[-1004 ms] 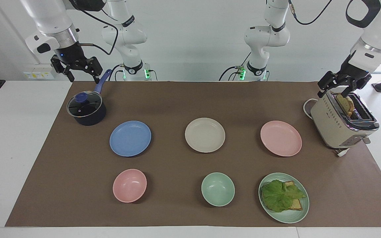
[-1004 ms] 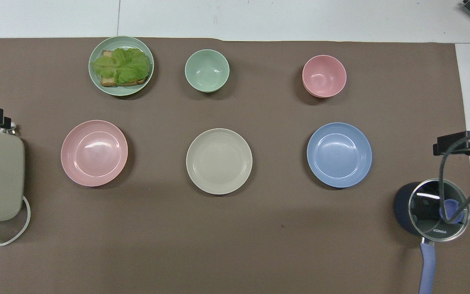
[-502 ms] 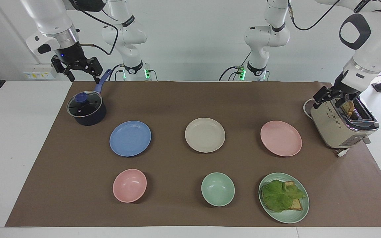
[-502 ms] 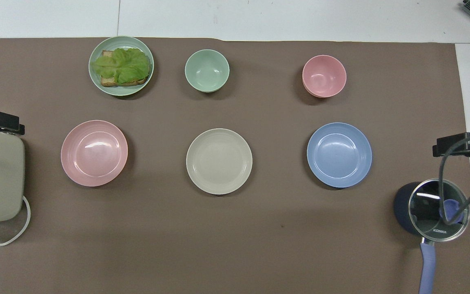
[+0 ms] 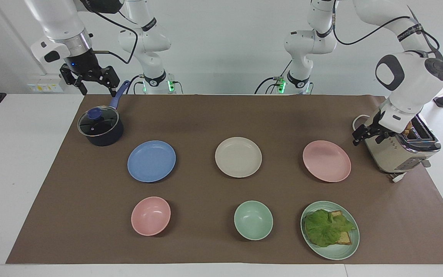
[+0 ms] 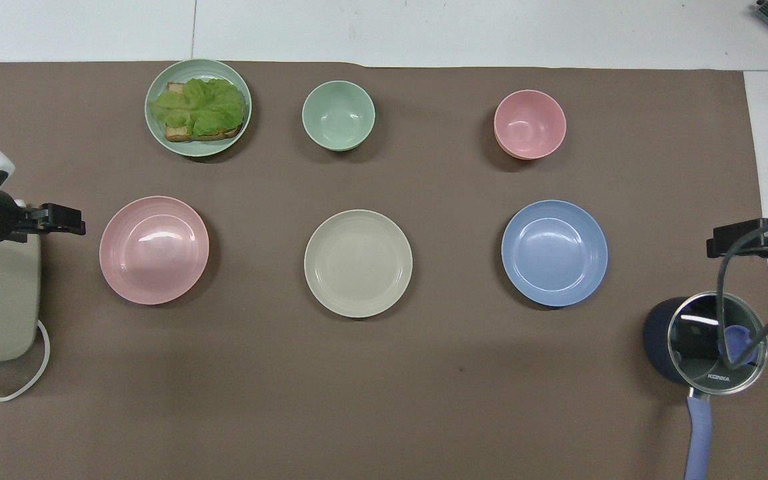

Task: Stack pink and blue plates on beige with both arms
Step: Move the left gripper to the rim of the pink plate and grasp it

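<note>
Plates lying in one row on the mat; bowls and a plate carrying lettuce on toast sitting in a row farther from the robots. Pot standing at the right arm's end, toaster at the left arm's end.

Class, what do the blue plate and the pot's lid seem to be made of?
Blue plate: probably plastic or a similar composite, matte, with only soft highlights and faint concentric ridges. Pot's lid: apparently glass in a metal rim, since it mirrors the lights sharply.
</note>
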Robot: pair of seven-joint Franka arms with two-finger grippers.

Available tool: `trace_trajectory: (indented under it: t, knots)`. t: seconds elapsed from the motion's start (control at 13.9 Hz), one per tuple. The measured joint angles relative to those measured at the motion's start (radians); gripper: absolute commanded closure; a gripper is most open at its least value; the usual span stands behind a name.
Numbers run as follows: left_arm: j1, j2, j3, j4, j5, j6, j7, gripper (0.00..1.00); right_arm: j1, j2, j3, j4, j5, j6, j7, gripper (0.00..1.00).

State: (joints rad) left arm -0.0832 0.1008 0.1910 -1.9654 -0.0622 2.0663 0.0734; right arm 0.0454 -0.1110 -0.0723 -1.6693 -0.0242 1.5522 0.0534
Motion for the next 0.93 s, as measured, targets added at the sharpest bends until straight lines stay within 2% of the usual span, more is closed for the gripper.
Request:
trace_trajectory:
  t: [0.36, 0.86, 0.93]
  knots:
    - [-0.002, 0.099, -0.005, -0.034, 0.0, 0.084, 0.0, 0.0, 0.0, 0.0, 0.0, -0.003, 0.0, 0.0, 0.0, 0.0]
    - [-0.005, 0.125, -0.009, -0.1, 0.0, 0.143, 0.0, 0.0, 0.0, -0.003, 0.0, -0.006, 0.0, 0.0, 0.0, 0.0]
    - [-0.005, 0.125, -0.01, -0.105, 0.0, 0.145, 0.0, 0.03, 0.0, -0.004, 0.0, -0.007, 0.0, 0.0, 0.0, 0.0]
